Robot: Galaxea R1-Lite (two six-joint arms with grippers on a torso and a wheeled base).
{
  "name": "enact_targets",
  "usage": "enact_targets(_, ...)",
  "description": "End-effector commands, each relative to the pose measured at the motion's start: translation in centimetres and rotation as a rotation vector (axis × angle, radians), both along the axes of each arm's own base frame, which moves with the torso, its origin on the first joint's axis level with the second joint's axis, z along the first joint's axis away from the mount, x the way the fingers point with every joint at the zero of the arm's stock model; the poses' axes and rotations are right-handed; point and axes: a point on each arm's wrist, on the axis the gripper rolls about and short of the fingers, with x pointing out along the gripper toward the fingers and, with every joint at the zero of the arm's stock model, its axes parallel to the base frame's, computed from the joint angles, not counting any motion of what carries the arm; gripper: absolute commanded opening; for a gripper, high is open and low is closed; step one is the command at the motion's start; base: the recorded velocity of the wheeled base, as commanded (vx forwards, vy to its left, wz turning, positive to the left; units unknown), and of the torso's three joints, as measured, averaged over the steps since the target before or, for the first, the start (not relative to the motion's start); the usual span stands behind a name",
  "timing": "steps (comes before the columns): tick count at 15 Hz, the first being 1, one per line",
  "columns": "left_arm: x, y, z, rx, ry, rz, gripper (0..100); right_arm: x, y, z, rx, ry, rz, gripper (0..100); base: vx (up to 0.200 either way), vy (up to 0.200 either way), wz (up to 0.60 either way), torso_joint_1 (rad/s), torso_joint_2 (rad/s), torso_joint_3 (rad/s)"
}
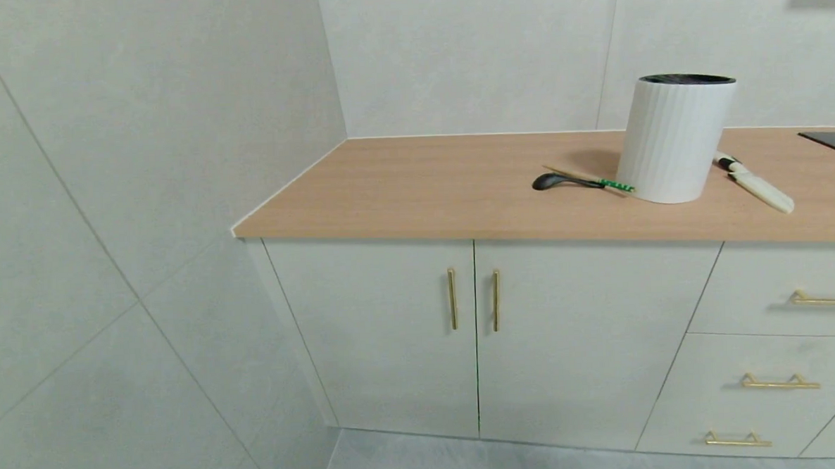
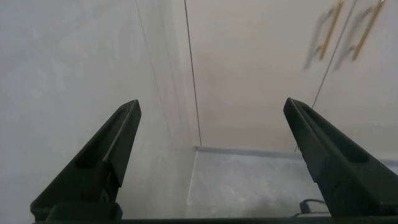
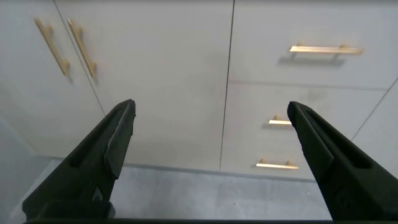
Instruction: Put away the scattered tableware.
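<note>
Jaws of left gripper (image 2: pixel 211 106) and right gripper (image 3: pixel 210 106) spread, empty, low before cabinet doors (image 1: pixel 394 334). Spoon (image 1: pixel 562 181) and knife (image 1: pixel 757 186) lie higher up on counter (image 1: pixel 422 185), flanking white holder (image 1: pixel 674 139); right arm likely nearer.

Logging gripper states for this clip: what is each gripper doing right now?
Left gripper: open, holding nothing.
Right gripper: open, holding nothing.
</note>
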Motion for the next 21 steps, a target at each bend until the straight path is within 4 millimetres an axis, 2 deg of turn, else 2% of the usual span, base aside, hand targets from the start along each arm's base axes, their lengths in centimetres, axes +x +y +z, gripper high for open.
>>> enact_targets(1, 0.01, 0.0, 0.0, 0.0, 0.001, 0.0, 100, 0.0, 0.0, 0.0, 0.0, 0.0, -0.001, 100, 0.0, 0.0, 0.0, 0.046, -0.5, -0.222)
enact_targets(5, 0.01, 0.0, 0.0, -0.001, 0.001, 0.001, 100, 0.0, 0.0, 0.0, 0.0, 0.0, -0.001, 100, 0.0, 0.0, 0.0, 0.225, -0.27, -0.125)
enact_targets(9, 0.01, 0.0, 0.0, -0.004, 0.001, 0.001, 100, 0.0, 0.0, 0.0, 0.0, 0.0, -0.001, 100, 0.0, 0.0, 0.0, 0.044, -0.05, -0.023)
enact_targets(17, 0.01, 0.0, 0.0, -0.006, 0.001, 0.001, 100, 0.0, 0.0, 0.0, 0.0, 0.0, -0.001, 100, 0.0, 0.0, 0.0, 0.245, -0.46, -0.218)
enact_targets(21, 0.01, 0.0, -0.01, -0.006, 0.003, 0.001, 100, 0.0, 0.0, 0.0, 0.0, 0.0, -0.001, 100, 0.0, 0.0, 0.0, 0.089, -0.17, -0.077)
